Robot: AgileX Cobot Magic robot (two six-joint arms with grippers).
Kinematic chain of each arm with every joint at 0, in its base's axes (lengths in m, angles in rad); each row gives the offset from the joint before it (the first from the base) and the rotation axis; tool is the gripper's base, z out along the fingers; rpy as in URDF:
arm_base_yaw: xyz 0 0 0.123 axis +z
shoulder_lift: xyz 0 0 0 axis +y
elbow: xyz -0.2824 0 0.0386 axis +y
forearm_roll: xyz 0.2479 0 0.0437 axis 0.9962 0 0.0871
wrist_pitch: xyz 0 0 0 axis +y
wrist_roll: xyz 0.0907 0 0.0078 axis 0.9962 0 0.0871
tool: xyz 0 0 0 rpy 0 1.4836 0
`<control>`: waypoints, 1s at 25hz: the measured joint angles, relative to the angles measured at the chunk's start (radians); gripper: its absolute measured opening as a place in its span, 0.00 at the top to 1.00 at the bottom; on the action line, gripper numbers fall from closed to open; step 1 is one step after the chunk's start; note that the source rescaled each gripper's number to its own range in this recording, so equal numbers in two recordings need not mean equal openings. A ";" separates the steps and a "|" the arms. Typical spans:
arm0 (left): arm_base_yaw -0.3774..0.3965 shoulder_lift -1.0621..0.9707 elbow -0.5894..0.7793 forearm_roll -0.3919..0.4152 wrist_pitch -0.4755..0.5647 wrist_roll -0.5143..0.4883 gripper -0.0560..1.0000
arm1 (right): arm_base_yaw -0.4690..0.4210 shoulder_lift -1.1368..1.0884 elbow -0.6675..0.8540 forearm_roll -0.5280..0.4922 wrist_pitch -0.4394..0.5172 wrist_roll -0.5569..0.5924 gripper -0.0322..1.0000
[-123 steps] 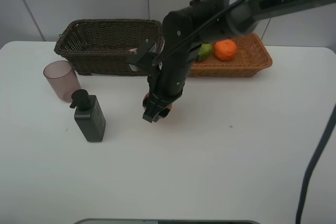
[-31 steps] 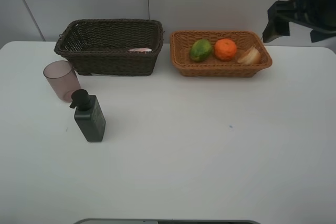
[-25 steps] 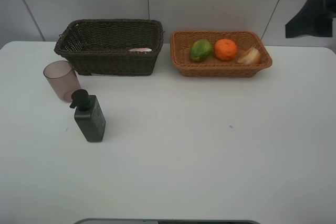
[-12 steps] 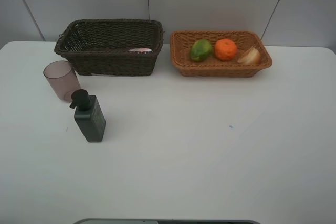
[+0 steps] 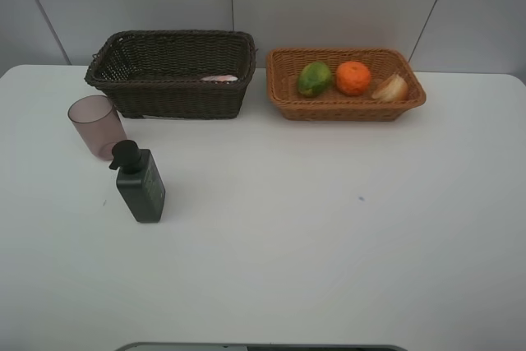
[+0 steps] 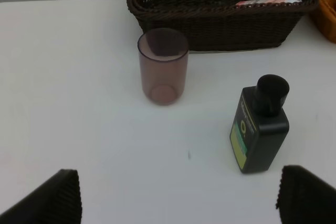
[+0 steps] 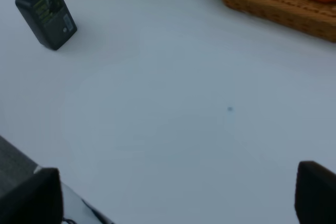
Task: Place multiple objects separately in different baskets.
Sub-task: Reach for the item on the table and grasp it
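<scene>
The dark brown basket (image 5: 181, 98) stands at the back left, with the pink bottle (image 5: 219, 78) lying inside it. In the light tan basket (image 5: 345, 109) to its right lie the green fruit (image 5: 314, 78), the orange (image 5: 353, 77) and the red-yellow fruit (image 5: 392, 88). On the table in front of the dark basket stand the mauve cup (image 5: 96, 127) and the dark grey pump bottle (image 5: 140, 183). Neither arm shows in the high view. My left gripper (image 6: 181, 203) hangs open, short of the cup (image 6: 163, 65) and pump bottle (image 6: 260, 125). My right gripper (image 7: 176, 198) is open over bare table.
The white table (image 5: 329, 228) stretches wide in front of both baskets. In the right wrist view the pump bottle (image 7: 44, 14) and the tan basket (image 7: 262, 4) lie far ahead of the fingers, and the table's front edge (image 7: 58, 187) is close by.
My right arm has pulled away from the tan basket and left the high view at the upper right. The red-yellow fruit it gripped on the table earlier lies in the tan basket.
</scene>
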 joint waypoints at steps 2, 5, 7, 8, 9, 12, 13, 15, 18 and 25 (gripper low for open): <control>0.000 0.000 0.000 0.000 0.000 0.000 0.03 | 0.000 -0.001 0.013 -0.038 -0.003 0.000 0.12; 0.000 0.000 0.000 0.000 0.000 0.000 0.03 | 0.000 -0.007 0.069 -0.072 -0.036 0.000 0.12; 0.000 0.000 0.000 0.000 0.000 0.000 0.03 | 0.000 -0.027 0.109 -0.068 -0.107 0.000 0.12; 0.000 0.000 0.000 0.000 0.000 0.000 0.03 | 0.000 -0.038 0.121 -0.063 -0.129 0.000 0.12; 0.000 0.000 0.000 0.000 0.000 0.000 0.03 | 0.000 -0.043 0.126 -0.063 -0.143 0.000 0.12; 0.000 0.000 0.000 0.000 0.000 0.000 0.03 | -0.002 -0.048 0.131 -0.067 -0.155 -0.001 0.12; 0.000 0.000 0.000 0.000 0.000 0.000 0.03 | -0.010 -0.048 0.131 -0.069 -0.157 -0.001 0.12; 0.000 0.000 0.000 0.000 0.000 0.000 0.03 | -0.046 -0.048 0.131 -0.071 -0.159 -0.001 0.12; 0.000 0.000 0.000 0.000 0.000 0.000 0.03 | -0.153 -0.048 0.131 -0.072 -0.160 -0.004 0.12; 0.000 0.000 0.000 0.000 0.000 0.000 0.03 | -0.482 -0.113 0.133 -0.073 -0.162 -0.008 0.12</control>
